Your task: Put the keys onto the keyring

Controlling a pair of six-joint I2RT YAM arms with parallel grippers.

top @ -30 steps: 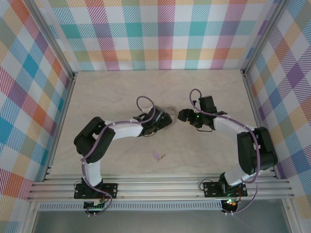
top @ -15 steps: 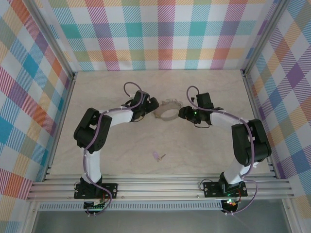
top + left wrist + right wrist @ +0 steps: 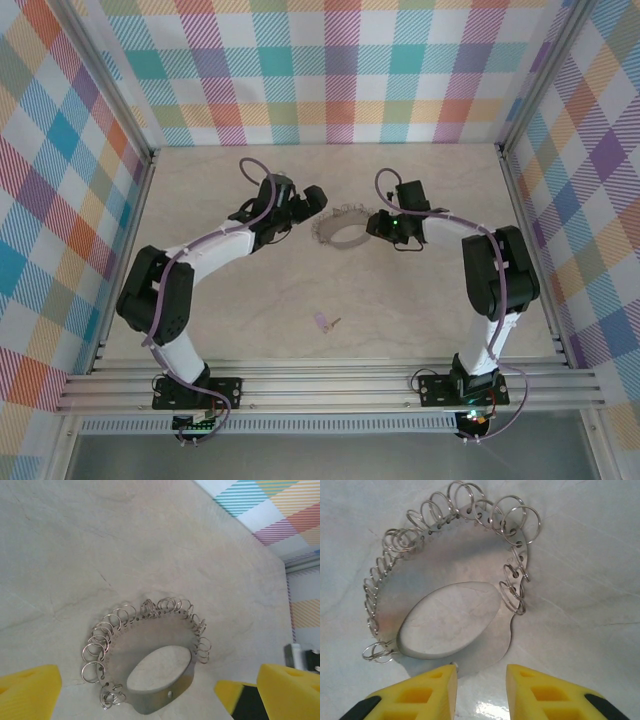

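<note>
Right gripper (image 3: 481, 674), jaws narrowly apart, faces the keyring (image 3: 440, 565), whose near rim lies just ahead; left gripper (image 3: 312, 198), spread wide, sits opposite.

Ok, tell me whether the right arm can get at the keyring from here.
Probably yes: the right gripper sits just short of the keyring, at its near edge, jaws apart, with nothing but bare table between them.

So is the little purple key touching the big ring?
Apart. The top view shows the key lying alone on the table, nearer the arms' bases, with bare surface between it and the ring farther back.
</note>
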